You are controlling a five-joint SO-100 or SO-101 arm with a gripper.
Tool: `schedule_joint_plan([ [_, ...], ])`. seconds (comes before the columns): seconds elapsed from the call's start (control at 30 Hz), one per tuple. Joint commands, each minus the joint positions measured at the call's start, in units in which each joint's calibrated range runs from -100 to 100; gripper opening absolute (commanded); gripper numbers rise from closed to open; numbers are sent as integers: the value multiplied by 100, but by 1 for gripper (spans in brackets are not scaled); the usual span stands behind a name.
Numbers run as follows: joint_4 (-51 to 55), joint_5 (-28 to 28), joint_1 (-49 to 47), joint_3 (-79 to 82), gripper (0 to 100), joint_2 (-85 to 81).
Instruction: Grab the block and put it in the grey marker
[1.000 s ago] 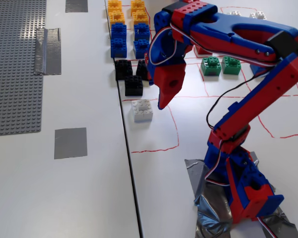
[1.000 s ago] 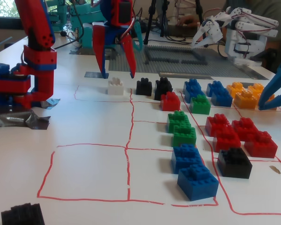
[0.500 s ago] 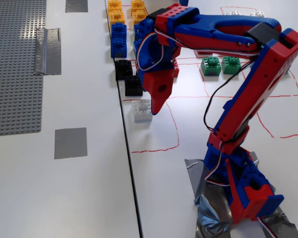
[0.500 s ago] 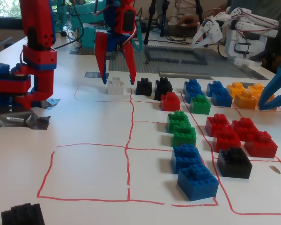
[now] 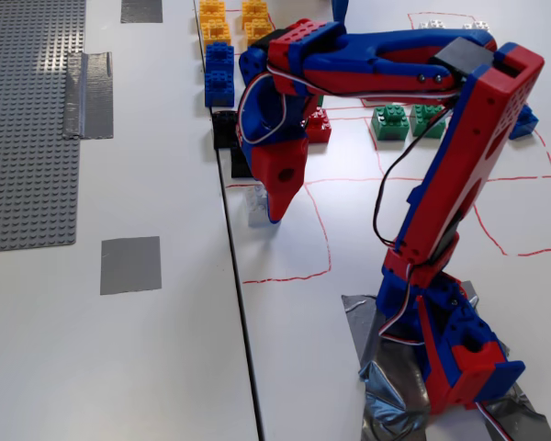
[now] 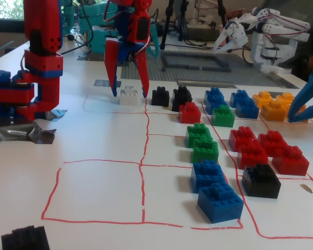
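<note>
The white block (image 6: pixel 129 97) sits on the table inside a red-lined square; in a fixed view (image 5: pixel 254 204) it is partly hidden by the arm. My red and blue gripper (image 6: pixel 130 95) points down with its fingers spread, one on each side of the block, tips near the table. Small gaps show on both sides, so it is open. It also shows in a fixed view (image 5: pixel 266 211). The grey marker (image 5: pixel 129 265) is a flat dark square on the table, left of the block across the table seam.
Black bricks (image 6: pixel 169 97) stand just right of the block, with red, green, blue and orange bricks (image 6: pixel 206 151) beyond. A grey studded baseplate (image 5: pixel 28 119) and a duct-tape strip (image 5: pixel 90 95) lie far left. Another grey patch (image 5: pixel 141 9) is at the top. The arm's base (image 5: pixel 455 354) is taped down.
</note>
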Motion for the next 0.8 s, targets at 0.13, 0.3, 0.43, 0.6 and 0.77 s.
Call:
schedule_joint_plan([
  [0.13,-66,-78,-72,-445,28,3],
  [0.3,-123,-63,-82,-445,25,77],
  [0.43,-196,-15,-101,-436,21,135],
  [0.6,-252,93,-101,-481,9,201],
  [0.77,-179,195,-72,-663,0,217],
])
